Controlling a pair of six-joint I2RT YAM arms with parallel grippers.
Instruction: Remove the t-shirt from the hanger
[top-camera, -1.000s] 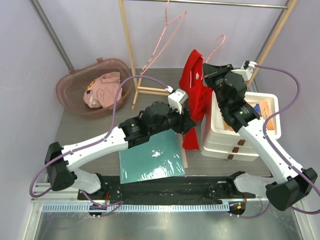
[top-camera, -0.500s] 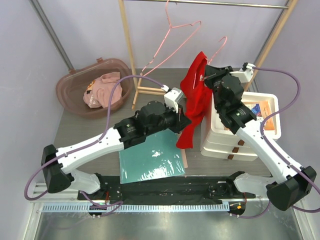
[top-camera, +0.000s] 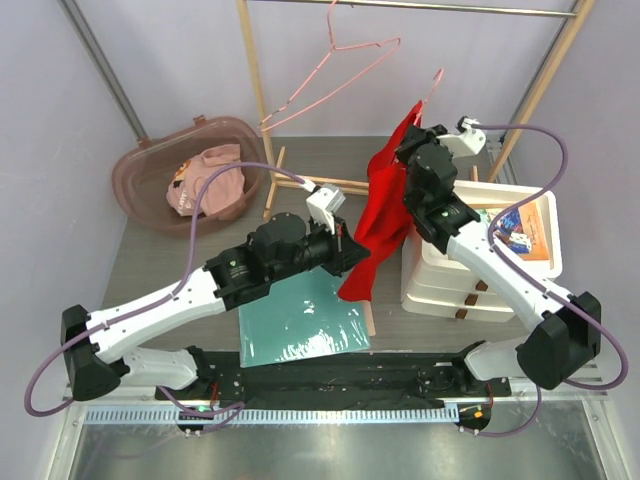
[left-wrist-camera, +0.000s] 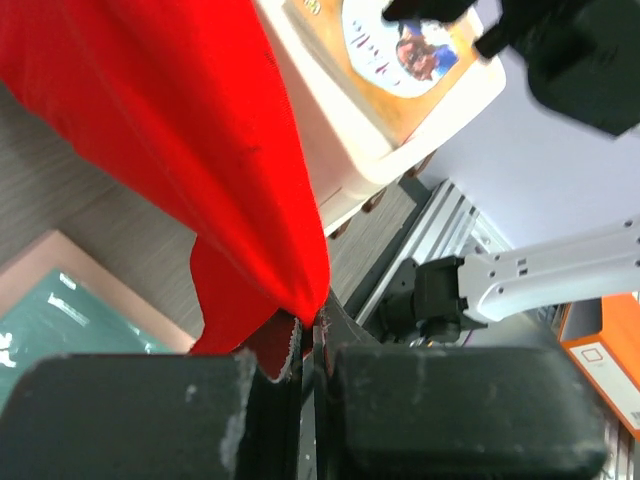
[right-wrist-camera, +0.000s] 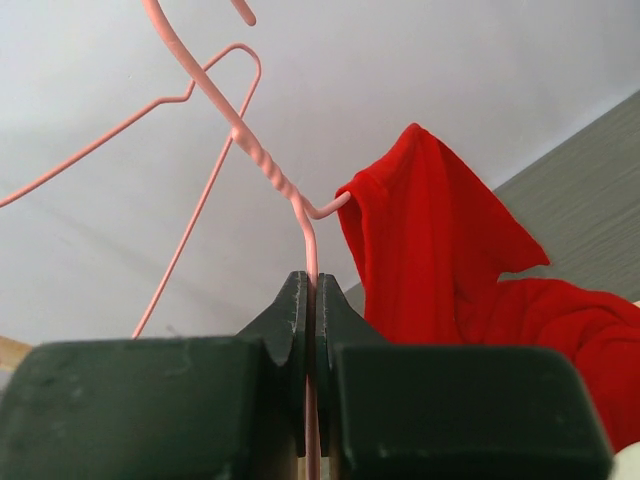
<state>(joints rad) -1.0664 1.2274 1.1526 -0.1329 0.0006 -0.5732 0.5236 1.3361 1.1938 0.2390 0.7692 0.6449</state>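
The red t-shirt (top-camera: 385, 205) hangs stretched in a diagonal strip from the pink wire hanger (top-camera: 434, 84) down to the left. My right gripper (top-camera: 417, 150) is shut on the hanger's wire just below its twisted neck (right-wrist-camera: 268, 172), with the shirt (right-wrist-camera: 440, 250) draped to its left. My left gripper (top-camera: 350, 257) is shut on the shirt's lower edge; the red cloth (left-wrist-camera: 180, 130) runs up and away from the left gripper's closed jaws (left-wrist-camera: 308, 335). How much of the shirt still sits on the hanger is hidden.
A second, empty pink hanger (top-camera: 340, 65) hangs from the rail beside a wooden rack post (top-camera: 256, 100). A brown basket (top-camera: 150, 160) with a pink garment sits at the back left. White stacked boxes (top-camera: 470, 280) stand on the right, and a teal mat (top-camera: 300, 315) lies in front.
My left gripper has shut on the shirt's edge and moved left and nearer, pulling the cloth aslant. My right gripper has turned and shifted left with the hanger. The empty hanger has swung.
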